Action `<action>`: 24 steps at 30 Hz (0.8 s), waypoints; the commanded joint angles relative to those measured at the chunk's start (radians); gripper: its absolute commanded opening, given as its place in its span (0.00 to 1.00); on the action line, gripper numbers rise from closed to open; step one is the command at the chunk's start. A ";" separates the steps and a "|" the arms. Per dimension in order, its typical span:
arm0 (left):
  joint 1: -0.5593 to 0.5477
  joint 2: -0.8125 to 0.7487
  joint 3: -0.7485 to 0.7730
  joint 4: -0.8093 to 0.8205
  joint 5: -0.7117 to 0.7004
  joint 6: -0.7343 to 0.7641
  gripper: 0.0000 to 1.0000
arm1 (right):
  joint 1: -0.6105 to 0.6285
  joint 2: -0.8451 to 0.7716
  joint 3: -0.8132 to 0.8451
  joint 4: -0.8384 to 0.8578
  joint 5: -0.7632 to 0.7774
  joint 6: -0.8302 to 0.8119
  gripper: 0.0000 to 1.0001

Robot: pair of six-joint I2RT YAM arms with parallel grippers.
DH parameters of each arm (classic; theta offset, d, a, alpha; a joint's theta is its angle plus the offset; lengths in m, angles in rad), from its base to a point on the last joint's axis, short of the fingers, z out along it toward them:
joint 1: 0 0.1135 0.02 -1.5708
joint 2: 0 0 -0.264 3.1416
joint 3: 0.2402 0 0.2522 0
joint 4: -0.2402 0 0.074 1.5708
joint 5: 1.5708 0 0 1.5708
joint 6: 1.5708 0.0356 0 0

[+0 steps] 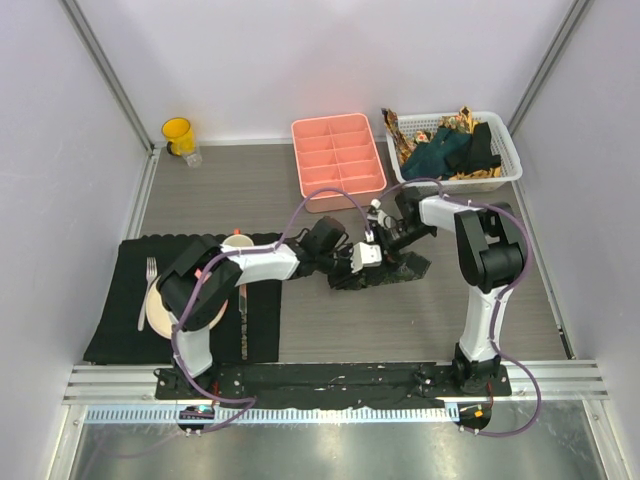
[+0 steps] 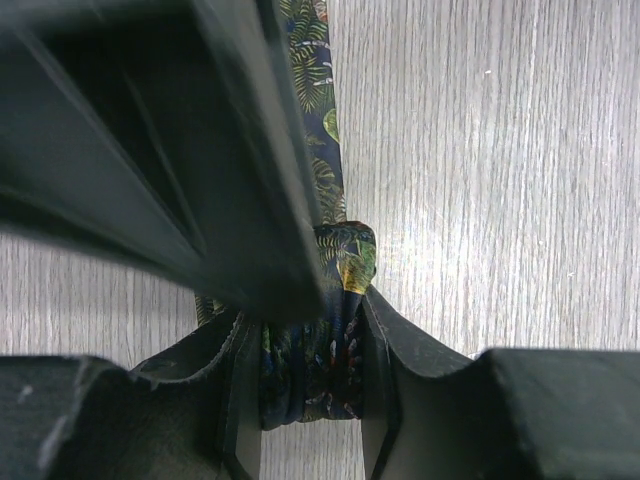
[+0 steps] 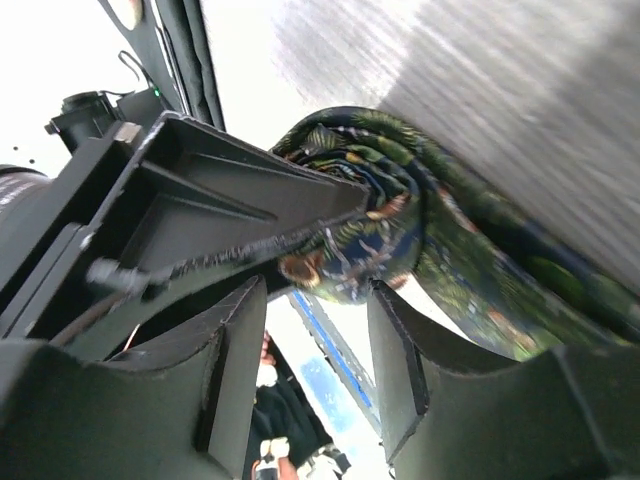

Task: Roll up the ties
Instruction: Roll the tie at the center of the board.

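Observation:
A dark tie with a small multicoloured leaf pattern [image 1: 392, 270] lies mid-table, partly rolled. In the left wrist view my left gripper [image 2: 308, 335] is shut on the rolled end [image 2: 312, 375], and the unrolled length [image 2: 312, 90] runs away over the wood. In the top view the left gripper [image 1: 358, 258] meets my right gripper [image 1: 382, 236] over the tie. In the right wrist view the right gripper [image 3: 318, 292] is open, with the roll [image 3: 365, 225] just beyond its fingertips and touching the right-hand one. Other ties, teal, black and gold-brown [image 1: 448, 148], lie in a white basket [image 1: 510, 160].
A pink divided tray [image 1: 337, 158] stands behind the grippers. A yellow cup [image 1: 178, 134] is at the back left. A black placemat [image 1: 120, 300] at the left holds a plate [image 1: 158, 312], fork [image 1: 148, 285], knife [image 1: 243, 320] and mug [image 1: 237, 243].

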State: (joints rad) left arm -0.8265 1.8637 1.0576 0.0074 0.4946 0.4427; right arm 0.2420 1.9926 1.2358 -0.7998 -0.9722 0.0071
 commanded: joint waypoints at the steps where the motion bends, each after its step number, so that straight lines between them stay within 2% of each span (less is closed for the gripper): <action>1: -0.003 0.054 0.011 -0.161 -0.053 0.007 0.23 | 0.025 0.018 -0.009 0.056 -0.010 0.016 0.48; 3: -0.003 0.058 0.015 -0.172 -0.045 0.004 0.24 | 0.023 0.047 -0.003 0.057 0.019 -0.002 0.42; 6: 0.000 0.061 0.025 -0.185 -0.038 -0.004 0.30 | 0.020 0.070 -0.001 0.057 0.091 -0.045 0.05; 7: 0.009 0.058 0.027 -0.184 -0.030 -0.012 0.33 | 0.014 0.077 -0.002 0.057 0.114 -0.048 0.01; 8: 0.016 0.055 0.027 -0.175 -0.016 -0.016 0.44 | 0.008 0.083 -0.004 0.057 0.147 -0.055 0.01; 11: 0.052 0.037 0.024 -0.132 0.048 -0.048 0.59 | -0.018 0.115 -0.007 0.057 0.211 -0.068 0.01; 14: 0.073 0.017 -0.001 -0.029 0.096 -0.076 0.68 | -0.033 0.144 -0.006 0.053 0.259 -0.079 0.01; 18: 0.073 0.008 -0.031 0.124 0.127 -0.114 0.73 | -0.050 0.164 -0.010 0.062 0.341 -0.055 0.01; 24: 0.064 0.090 0.056 0.198 0.163 -0.179 0.79 | -0.058 0.181 0.014 0.086 0.380 -0.009 0.01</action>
State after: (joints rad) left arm -0.7528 1.9041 1.0512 0.1020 0.6121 0.3195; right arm 0.1787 2.1143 1.2427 -0.8291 -0.8993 0.0105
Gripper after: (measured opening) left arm 0.778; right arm 0.041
